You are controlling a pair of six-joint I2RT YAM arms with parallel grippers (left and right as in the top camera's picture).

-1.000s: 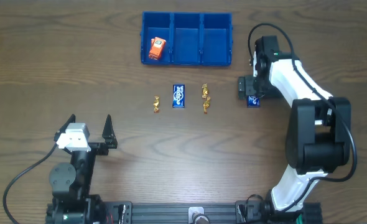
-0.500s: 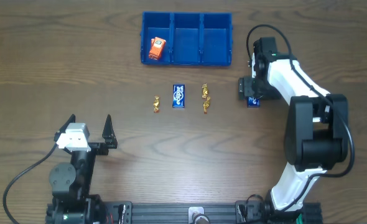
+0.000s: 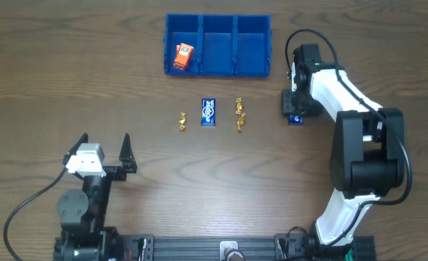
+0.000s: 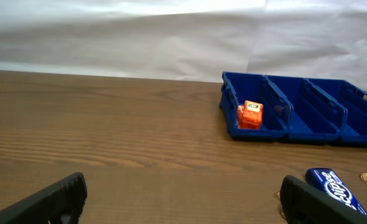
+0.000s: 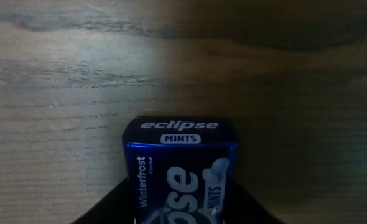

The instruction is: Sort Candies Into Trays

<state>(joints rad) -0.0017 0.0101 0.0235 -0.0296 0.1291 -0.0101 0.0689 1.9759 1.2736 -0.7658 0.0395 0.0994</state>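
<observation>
Since 1 s ago the R gripper (image 3: 294,109) has stayed about in place over the mint tin (image 3: 295,119), its jaws closing. L arm unchanged.

The tin lies flat on the table (image 3: 69,72), just off the tray's right corner on the robot's side, not touching it. R wrist view: tin (image 5: 180,174) sits btwn the jaws, which are spread w/ one dark finger along each side, close against it; can't tell if they touch.

L gripper (image 3: 105,148) is well apart from the tray, jaws wide apart, holding nothing.

Top view adds the loose pieces on the tray's robot side: blue mint pack (image 3: 208,112) and gold candies (image 3: 239,106). L wrist view gives the tray side-on, w/ the orange candy (image 4: 250,115) in its left end compartment.
</observation>
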